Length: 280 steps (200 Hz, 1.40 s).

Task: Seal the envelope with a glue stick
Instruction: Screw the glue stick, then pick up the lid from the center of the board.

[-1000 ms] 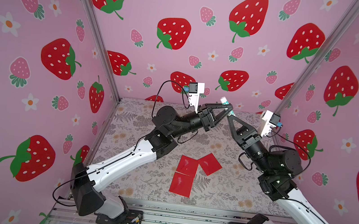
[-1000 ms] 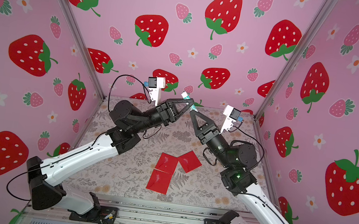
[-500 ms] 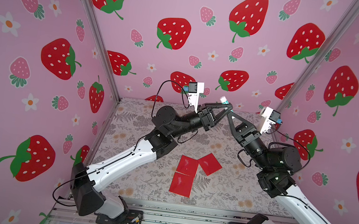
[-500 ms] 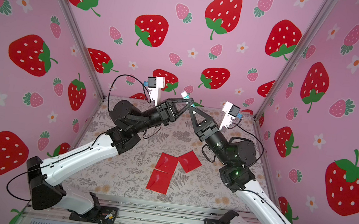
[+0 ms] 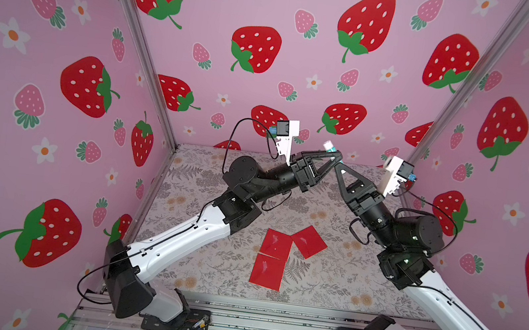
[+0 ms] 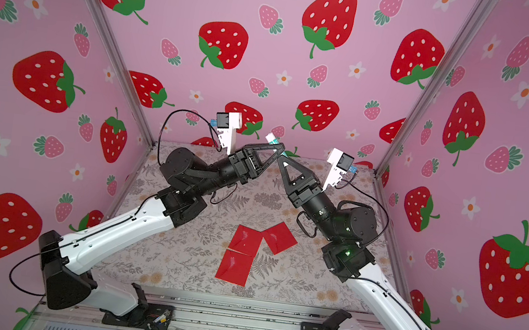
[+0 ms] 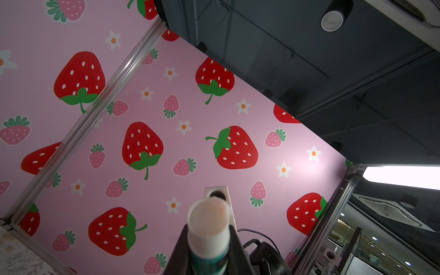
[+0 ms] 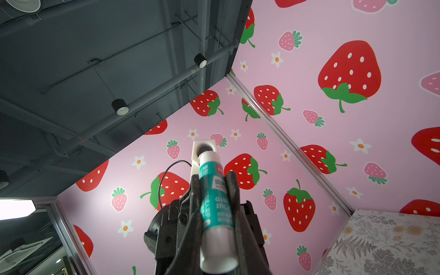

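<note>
Left gripper [image 5: 336, 154] clamped on the glue stick [image 5: 328, 144], right gripper [image 5: 338, 166] pinching the same stick at its teal label. Tips meet in mid-air near the rear wall. Red envelopes [image 5: 274, 247] lie flat on the floral table [image 5: 205, 179] below, close together.

High over the back of the table [image 5: 328, 278], the left gripper [image 5: 334, 154] and right gripper [image 5: 338, 165] meet tip to tip with the glue stick [image 5: 328, 145] between them; in front, three paper sheets [image 5: 275, 243] lie flat mid-table, close together
</note>
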Tool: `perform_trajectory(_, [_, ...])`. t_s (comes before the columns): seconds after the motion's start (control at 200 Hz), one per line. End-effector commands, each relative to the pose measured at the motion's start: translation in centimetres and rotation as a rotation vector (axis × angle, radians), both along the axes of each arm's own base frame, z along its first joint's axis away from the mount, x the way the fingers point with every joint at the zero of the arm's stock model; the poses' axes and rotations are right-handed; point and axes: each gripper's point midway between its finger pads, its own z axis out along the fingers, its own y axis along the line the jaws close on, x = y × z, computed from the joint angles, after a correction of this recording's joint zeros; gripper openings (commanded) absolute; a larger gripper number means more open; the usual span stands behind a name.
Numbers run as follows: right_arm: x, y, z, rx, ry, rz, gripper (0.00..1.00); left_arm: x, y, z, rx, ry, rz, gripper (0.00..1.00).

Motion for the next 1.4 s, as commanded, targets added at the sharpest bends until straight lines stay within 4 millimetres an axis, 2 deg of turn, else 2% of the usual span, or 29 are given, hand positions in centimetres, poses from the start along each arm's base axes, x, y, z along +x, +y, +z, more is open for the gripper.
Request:
perform_trajectory(0.0, [-0.5,-1.4,1.3,0.020,-0.053,-0.066,0.07,-0.8,0.5,0.1,0.025,-0.047,0.015,0.26])
perform_trajectory(0.11, [0.2,-2.4,-0.3,-0.033,-0.062,-0.181,0.03,-0.3,0.7,-2.1,0.092,-0.019,0.064,0.40])
perform_trajectory(0.115, [-0.2,-2.8,0.1,-0.026,-0.072,-0.186,0.03,-0.2,0.8,-2.3,0.095,-0.016,0.068,0.40])
perform_trajectory(0.24, [0.2,-4.3,-1.0,-0.141,-0.081,-0.322,0.02,0.5,1.5,-5.4,0.188,0.027,0.122,0.47])
perform_trajectory(0.31, [0.8,-4.8,-2.1,-0.227,-0.078,-0.397,0.02,0.9,2.0,-8.0,0.296,0.060,0.164,0.47])
perform_trajectory(0.42, [2.4,-5.3,-4.4,-0.363,-0.055,-0.499,0.02,2.2,3.4,-13.2,0.505,0.124,0.267,0.47])
perform_trajectory(0.53, [4.3,-5.4,-7.1,-0.484,-0.001,-0.550,0.01,4.1,6.0,-18.8,0.723,0.216,0.369,0.46])
perform_trajectory(0.66, [6.3,-5.3,-10.3,-0.572,0.075,-0.546,0.02,6.9,10.4,-24.9,0.948,0.363,0.501,0.46])
perform_trajectory(0.73, [7.1,-5.6,-11.7,-0.587,0.118,-0.534,0.01,8.1,12.3,-27.8,1.040,0.432,0.534,0.47])
perform_trajectory(0.745, [7.9,-5.4,-12.8,-0.608,0.145,-0.529,0.01,8.3,12.7,-28.3,1.056,0.448,0.540,0.47])
perform_trajectory(0.77, [8.3,-5.4,-13.5,-0.613,0.166,-0.522,0.01,8.7,13.5,-29.4,1.089,0.481,0.552,0.47])
perform_trajectory(0.88, [9.1,-6.0,-15.4,-0.612,0.222,-0.509,0.01,10.5,15.8,-33.3,1.177,0.610,0.542,0.47])
perform_trajectory(1.035, [9.5,-6.9,-17.5,-0.623,0.274,-0.503,0.01,13.0,19.7,-37.8,1.283,0.784,0.614,0.42])
perform_trajectory(1.136, [9.5,-7.7,-18.4,-0.616,0.304,-0.505,0.01,14.2,21.5,-40.4,1.363,0.877,0.633,0.41])
perform_trajectory(1.231, [9.6,-7.9,-19.1,-0.619,0.326,-0.499,0.02,15.3,22.4,-42.6,1.432,0.934,0.632,0.41])
perform_trajectory(1.396, [9.8,-8.4,-19.9,-0.626,0.350,-0.500,0.02,17.1,22.8,-45.0,1.486,0.986,0.626,0.42])
